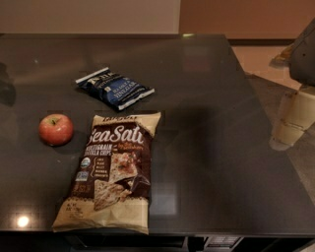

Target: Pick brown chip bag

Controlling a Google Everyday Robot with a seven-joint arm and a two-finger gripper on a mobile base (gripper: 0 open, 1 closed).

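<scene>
Camera view: dark glossy worktop [236, 162] fills most of the frame, pale wall [88, 15] behind, tan floor [258, 59] to the right. The brown chip bag [110, 172] lies flat at the near edge, left of centre. The gripper [290, 123] is at the right edge, well apart from it; wide or narrow, can't tell. A blue bag [114, 88] lies just behind, an apple [56, 129] to the left.

On the table [206, 147] we find the chip bag [110, 172] lying flat by the front edge, left of centre. The apple [56, 129] sits just left of its far end, not touching it. The small bag [114, 88] lies behind the chip bag, apart from it. Our gripper [288, 123] hangs far right, past the table's right edge, well apart from all three.
</scene>
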